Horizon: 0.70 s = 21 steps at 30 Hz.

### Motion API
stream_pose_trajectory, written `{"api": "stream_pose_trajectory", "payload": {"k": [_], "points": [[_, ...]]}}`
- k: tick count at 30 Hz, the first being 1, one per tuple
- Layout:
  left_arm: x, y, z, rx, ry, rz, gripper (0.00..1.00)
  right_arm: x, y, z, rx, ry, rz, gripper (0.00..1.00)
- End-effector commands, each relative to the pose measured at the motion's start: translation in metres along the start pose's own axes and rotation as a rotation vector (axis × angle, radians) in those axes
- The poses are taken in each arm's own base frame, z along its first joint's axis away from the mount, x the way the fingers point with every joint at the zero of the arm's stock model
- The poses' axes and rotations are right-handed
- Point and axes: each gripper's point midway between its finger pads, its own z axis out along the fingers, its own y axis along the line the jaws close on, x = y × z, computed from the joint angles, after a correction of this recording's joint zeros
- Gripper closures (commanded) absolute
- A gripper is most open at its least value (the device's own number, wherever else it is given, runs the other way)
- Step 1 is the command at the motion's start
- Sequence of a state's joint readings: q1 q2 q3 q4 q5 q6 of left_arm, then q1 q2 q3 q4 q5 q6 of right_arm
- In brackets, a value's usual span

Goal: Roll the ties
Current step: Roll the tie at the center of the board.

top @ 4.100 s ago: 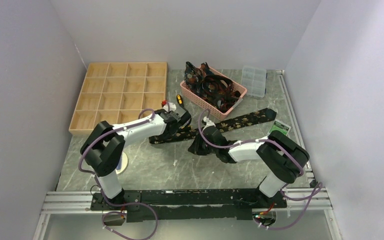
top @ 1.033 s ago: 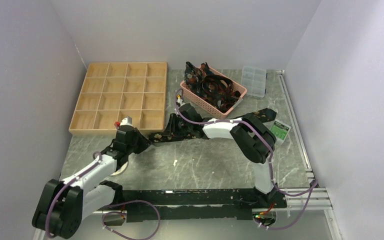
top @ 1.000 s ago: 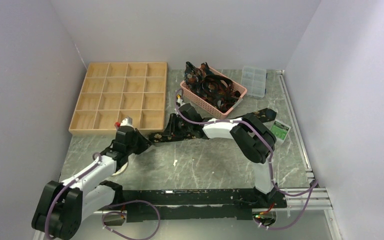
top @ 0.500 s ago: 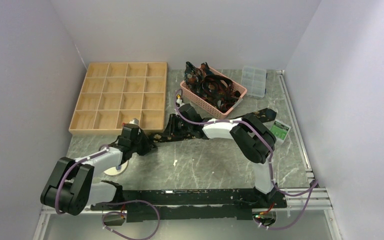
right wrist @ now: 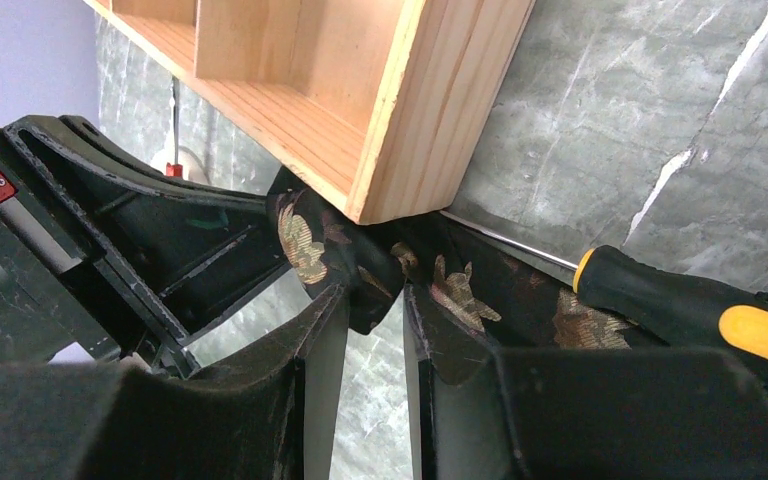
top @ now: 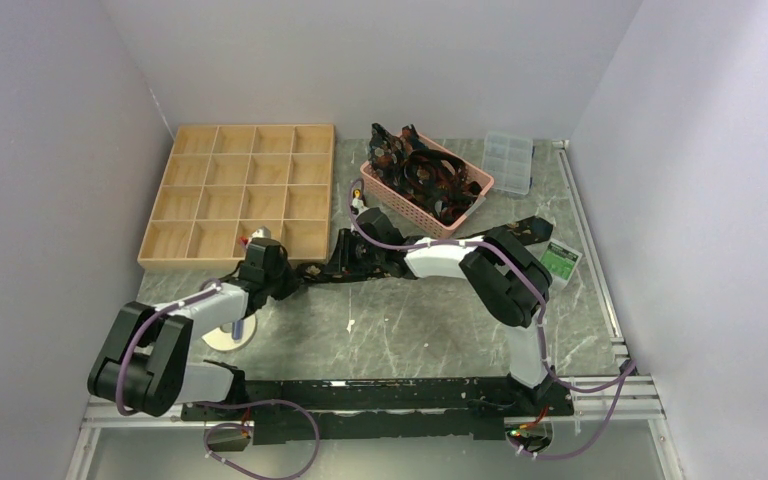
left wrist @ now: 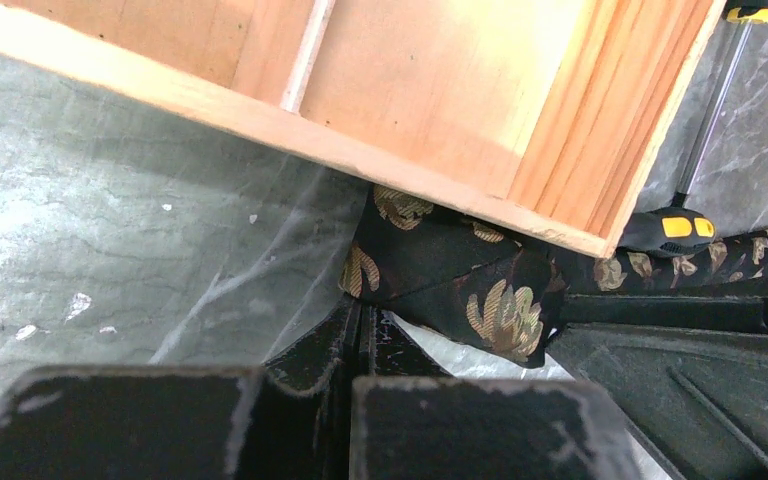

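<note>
One black tie (top: 460,243) with gold leaf patterns lies across the table from the wooden tray's corner toward the right. Its folded left end (left wrist: 440,290) sits under the tray's corner. My left gripper (left wrist: 363,312) is shut, its tips against that fold; whether fabric is pinched does not show. In the top view the left gripper (top: 288,272) is just left of the tie's end. My right gripper (right wrist: 375,300) is partly open over the tie (right wrist: 360,270), with nothing between its fingertips. From above, the right gripper (top: 343,262) faces the left one. More ties (top: 430,175) fill the pink basket.
The wooden compartment tray (top: 240,190) stands at the back left, its corner (right wrist: 400,150) right above both grippers. A black and yellow screwdriver (right wrist: 660,300) lies on the tie. The pink basket (top: 400,205), a clear plastic box (top: 508,160) and a green card (top: 560,262) lie further right.
The left gripper has shut and turned at the tie's end by the tray. The right arm and the tie have stayed put.
</note>
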<state>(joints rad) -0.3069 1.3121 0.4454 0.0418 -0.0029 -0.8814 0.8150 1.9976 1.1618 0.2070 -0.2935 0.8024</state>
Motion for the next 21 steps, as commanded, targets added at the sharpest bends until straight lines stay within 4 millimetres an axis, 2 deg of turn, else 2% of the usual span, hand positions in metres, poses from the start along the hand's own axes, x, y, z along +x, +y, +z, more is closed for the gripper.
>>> {"api": "stream_pose_trajectory", "payload": {"k": [1,4,8,11,15,18,19,21], "points": [[-0.007,0.007,0.005,-0.034,-0.038,-0.002,0.97,0.0,0.003,0.002,-0.015,-0.008,-0.026,0.69],[-0.006,0.005,0.001,-0.02,-0.035,0.003,0.97,-0.003,0.005,-0.001,-0.011,-0.02,-0.029,0.66],[-0.006,0.003,-0.01,0.01,-0.046,0.015,0.97,-0.013,0.014,-0.003,-0.017,-0.046,-0.026,0.56],[-0.001,0.008,-0.019,-0.003,-0.034,0.021,0.97,-0.015,0.018,0.001,-0.019,-0.046,-0.026,0.55],[0.006,0.016,-0.03,-0.018,-0.018,0.031,0.97,-0.01,0.011,0.007,0.002,-0.028,-0.008,0.69],[0.003,0.022,-0.044,-0.039,-0.048,0.028,0.96,-0.007,0.003,0.008,0.022,-0.026,-0.008,0.78],[-0.001,0.023,-0.048,-0.043,-0.067,0.022,0.91,-0.005,0.001,0.008,0.024,-0.024,-0.011,0.8],[-0.01,0.019,-0.057,-0.039,-0.102,0.016,0.69,-0.002,-0.005,0.01,0.033,-0.019,-0.022,0.83]]}}
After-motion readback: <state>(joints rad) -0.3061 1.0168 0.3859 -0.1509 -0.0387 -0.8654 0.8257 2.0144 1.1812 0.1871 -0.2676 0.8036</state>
